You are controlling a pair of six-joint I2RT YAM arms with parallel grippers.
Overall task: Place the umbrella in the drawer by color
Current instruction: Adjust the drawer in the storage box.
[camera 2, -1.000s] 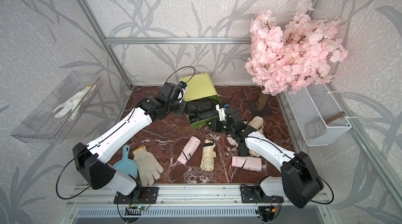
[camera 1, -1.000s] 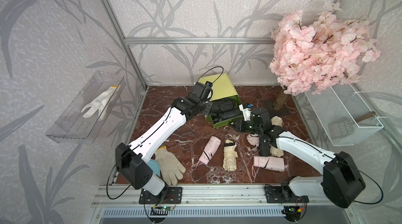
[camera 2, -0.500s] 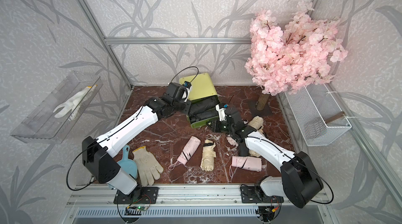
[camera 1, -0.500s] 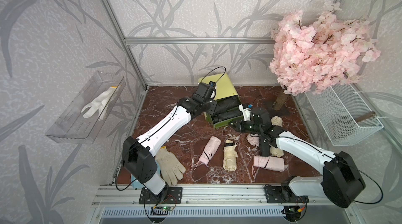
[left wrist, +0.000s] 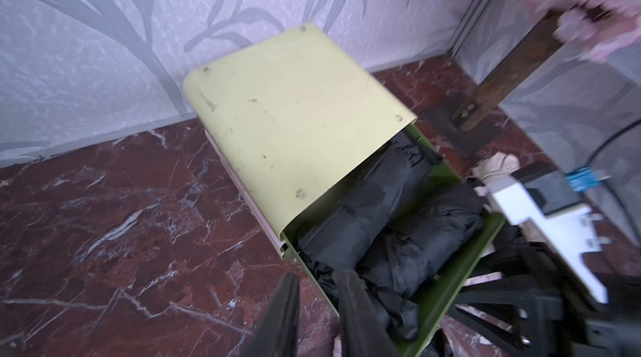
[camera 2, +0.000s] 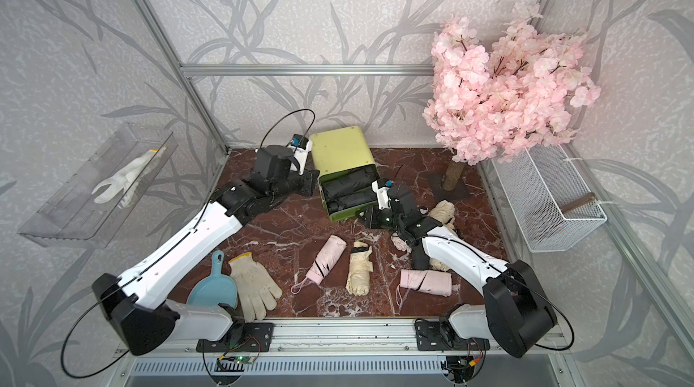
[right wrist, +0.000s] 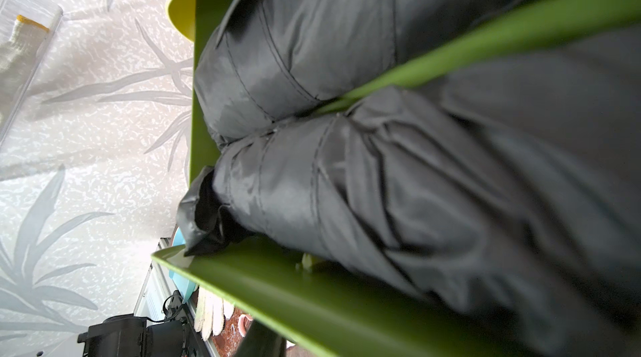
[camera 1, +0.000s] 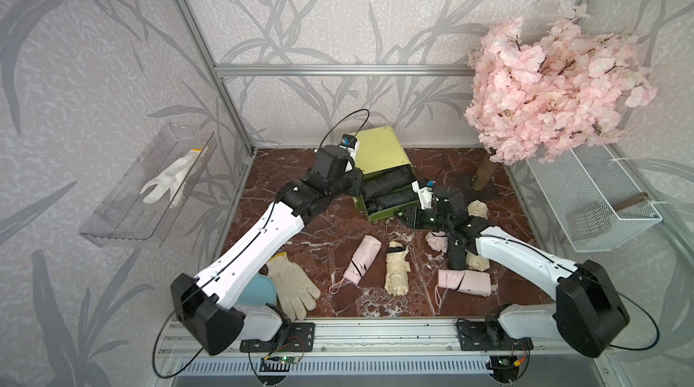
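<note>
The pale lime chest (camera 1: 379, 150) stands at the back, its top green drawer (left wrist: 461, 268) pulled out. Two folded black umbrellas (camera 1: 388, 183) (left wrist: 374, 195) lie side by side in it, also seen in the right wrist view (right wrist: 381, 182). My left gripper (left wrist: 317, 279) (camera 1: 359, 188) is at the drawer's left wall, slightly open and empty, with one finger over the black fabric and the other outside. My right gripper (camera 1: 406, 216) is shut on the drawer's front; only one finger (right wrist: 263, 341) shows, and the knob is hidden. Pink (camera 1: 360, 261) and cream (camera 1: 398, 268) umbrellas lie on the floor.
More folded umbrellas lie under and around my right arm, a pink one (camera 1: 463, 281) nearest the front. A work glove (camera 1: 293, 283) and a blue dustpan (camera 2: 212, 287) lie front left. A blossom tree (camera 1: 555, 88), a wire basket (camera 1: 593, 197) and a clear wall shelf (camera 1: 150, 186) flank the floor.
My left gripper has risen a little at the drawer's left wall, and its jaws have parted a little. The right arm has not moved.
</note>
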